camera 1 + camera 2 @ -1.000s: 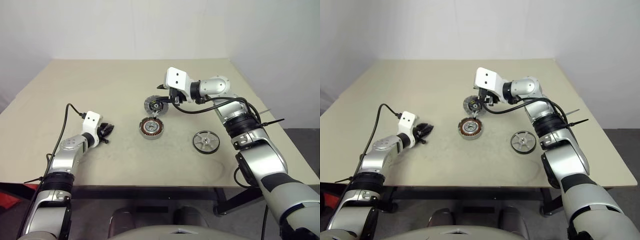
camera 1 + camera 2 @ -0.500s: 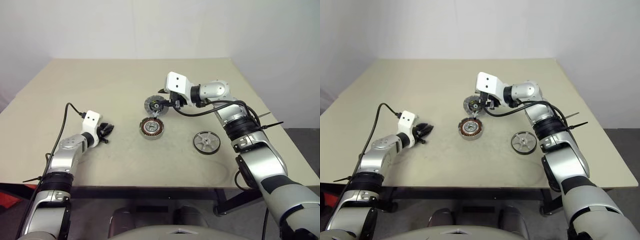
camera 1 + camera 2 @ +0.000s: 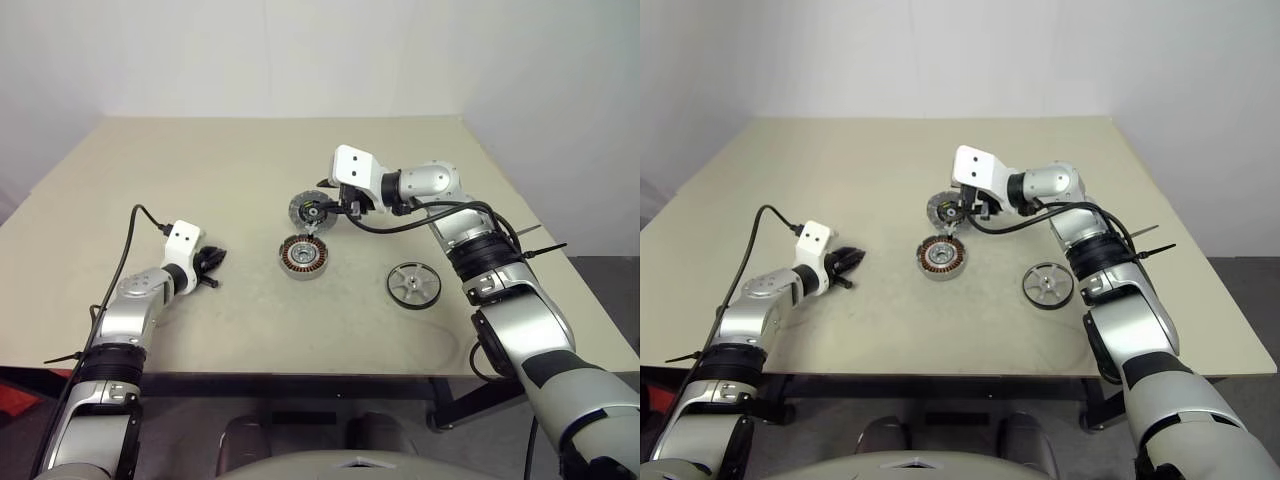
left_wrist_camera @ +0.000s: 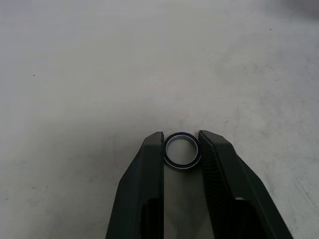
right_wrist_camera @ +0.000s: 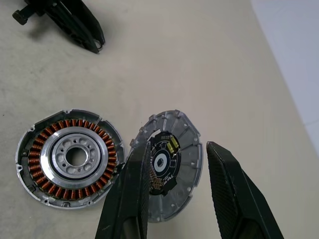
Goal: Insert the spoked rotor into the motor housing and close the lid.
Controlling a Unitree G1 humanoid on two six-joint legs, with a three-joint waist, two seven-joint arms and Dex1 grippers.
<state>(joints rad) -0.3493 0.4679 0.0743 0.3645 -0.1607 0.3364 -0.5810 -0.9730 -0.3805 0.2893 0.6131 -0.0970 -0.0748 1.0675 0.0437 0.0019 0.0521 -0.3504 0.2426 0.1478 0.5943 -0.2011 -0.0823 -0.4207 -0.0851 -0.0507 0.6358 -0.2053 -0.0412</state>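
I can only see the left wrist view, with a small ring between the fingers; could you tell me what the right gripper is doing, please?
Observer: The right gripper is at the lid, which is tipped up on its edge rather than lying flat.
Operator: Thank you. Where is the housing?
Observer: The housing sits open on the table, on the robot's side of the lid and to the right of your left gripper and its ring.
Operator: And the spoked wheel?
Observer: The spoked wheel lies flat on the table further right, not yet in the housing.
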